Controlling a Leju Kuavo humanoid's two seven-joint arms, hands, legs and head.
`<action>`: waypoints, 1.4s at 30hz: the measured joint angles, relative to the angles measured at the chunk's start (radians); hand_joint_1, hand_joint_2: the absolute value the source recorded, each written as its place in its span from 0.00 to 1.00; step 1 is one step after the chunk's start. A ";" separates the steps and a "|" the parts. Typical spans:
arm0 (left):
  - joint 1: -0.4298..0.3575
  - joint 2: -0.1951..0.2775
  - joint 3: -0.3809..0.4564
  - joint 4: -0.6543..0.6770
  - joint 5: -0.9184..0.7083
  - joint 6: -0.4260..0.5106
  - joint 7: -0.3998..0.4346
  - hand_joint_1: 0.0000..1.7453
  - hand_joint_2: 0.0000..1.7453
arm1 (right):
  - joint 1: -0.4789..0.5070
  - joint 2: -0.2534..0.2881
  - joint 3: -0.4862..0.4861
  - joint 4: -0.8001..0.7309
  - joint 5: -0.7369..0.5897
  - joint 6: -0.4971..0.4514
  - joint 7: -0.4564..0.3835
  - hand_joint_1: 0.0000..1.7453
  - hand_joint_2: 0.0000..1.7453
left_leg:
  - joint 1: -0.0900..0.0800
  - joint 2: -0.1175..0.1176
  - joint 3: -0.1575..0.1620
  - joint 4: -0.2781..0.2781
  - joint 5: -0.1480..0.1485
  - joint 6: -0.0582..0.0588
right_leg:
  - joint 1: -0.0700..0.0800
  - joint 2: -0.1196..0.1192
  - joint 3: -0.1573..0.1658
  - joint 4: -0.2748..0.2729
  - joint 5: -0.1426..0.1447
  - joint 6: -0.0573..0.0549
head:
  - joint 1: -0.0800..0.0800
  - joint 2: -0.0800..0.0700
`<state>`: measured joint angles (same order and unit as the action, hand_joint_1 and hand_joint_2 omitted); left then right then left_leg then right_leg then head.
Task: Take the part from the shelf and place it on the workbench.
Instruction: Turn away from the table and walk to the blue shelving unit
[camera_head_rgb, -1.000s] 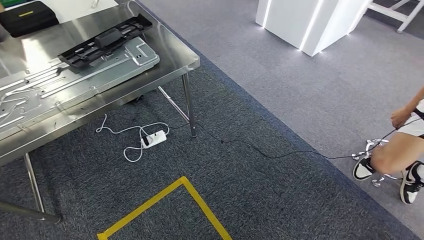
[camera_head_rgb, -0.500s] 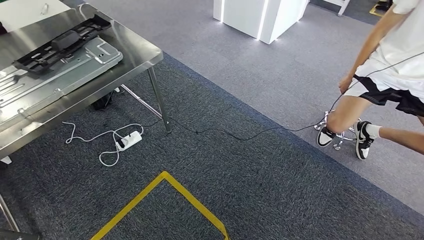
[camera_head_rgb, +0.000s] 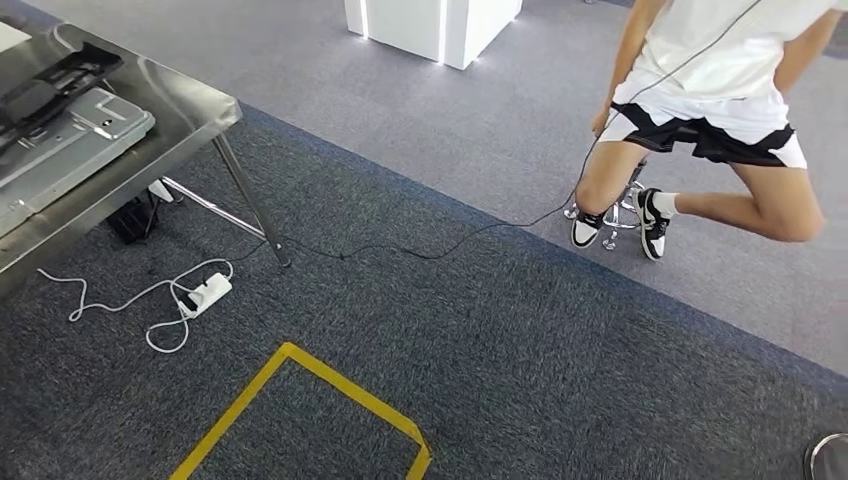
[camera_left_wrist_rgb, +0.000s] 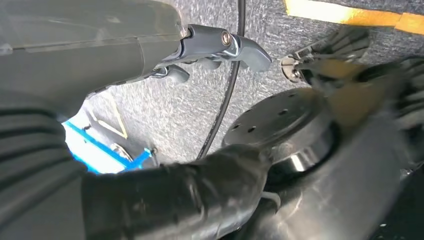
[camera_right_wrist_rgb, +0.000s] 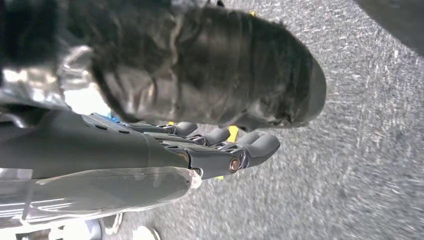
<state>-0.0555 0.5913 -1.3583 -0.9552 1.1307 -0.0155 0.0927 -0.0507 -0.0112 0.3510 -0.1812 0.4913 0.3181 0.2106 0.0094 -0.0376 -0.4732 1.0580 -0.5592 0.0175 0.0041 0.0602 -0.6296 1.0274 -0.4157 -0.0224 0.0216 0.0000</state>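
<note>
The steel workbench (camera_head_rgb: 190, 100) stands at the left edge of the head view. On it lies a long black plastic part (camera_head_rgb: 45, 85) across a silver metal plate (camera_head_rgb: 75, 140). My left hand (camera_left_wrist_rgb: 200, 47) hangs over the grey carpet with its fingers stretched out and nothing in them. My right hand (camera_right_wrist_rgb: 215, 150) hangs the same way above the carpet, fingers apart and holding nothing.
A person (camera_head_rgb: 710, 110) sits at the upper right on a wheeled stool, holding a black cable (camera_head_rgb: 440, 250) that runs across the floor. A white power strip (camera_head_rgb: 207, 293) lies under the bench. Yellow floor tape (camera_head_rgb: 330, 385) marks the carpet ahead. A white pillar (camera_head_rgb: 430, 25) stands behind.
The camera has swung to the right: the workbench has slid to the left edge and the person has come further into the picture.
</note>
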 joint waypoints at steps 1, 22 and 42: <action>-0.001 0.000 0.001 0.001 0.000 0.000 0.000 0.00 0.00 | 0.000 0.000 0.000 0.000 0.000 0.000 0.000 0.00 0.00 | -0.001 -0.014 0.023 -0.045 0.002 0.003 | 0.000 0.009 -0.008 0.002 0.009 0.005 | 0.000 0.000; -0.002 -0.039 0.057 0.050 -0.022 -0.044 0.031 0.00 0.00 | -0.001 0.000 -0.002 0.005 0.001 -0.002 -0.002 0.00 0.00 | 0.005 0.088 -0.141 0.043 0.029 -0.024 | -0.013 -0.087 0.104 -0.032 -0.076 -0.001 | 0.001 0.000; 0.013 -0.089 0.157 0.107 -0.063 -0.068 0.021 0.00 0.00 | 0.007 -0.005 -0.021 0.006 -0.015 -0.011 -0.004 0.00 0.00 | -0.003 0.097 -0.021 -0.064 0.035 0.024 | -0.010 -0.058 -0.082 0.252 -0.128 0.051 | 0.003 0.000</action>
<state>-0.0429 0.5021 -1.2012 -0.8483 1.0678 -0.0831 0.1141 -0.0441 -0.0162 0.3295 -0.1751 0.4761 0.3073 0.2061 0.0062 0.0593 -0.4940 0.9937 -0.5244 0.0412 -0.0063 0.0026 -0.7115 1.2792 -0.5432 0.0285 0.0248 0.0000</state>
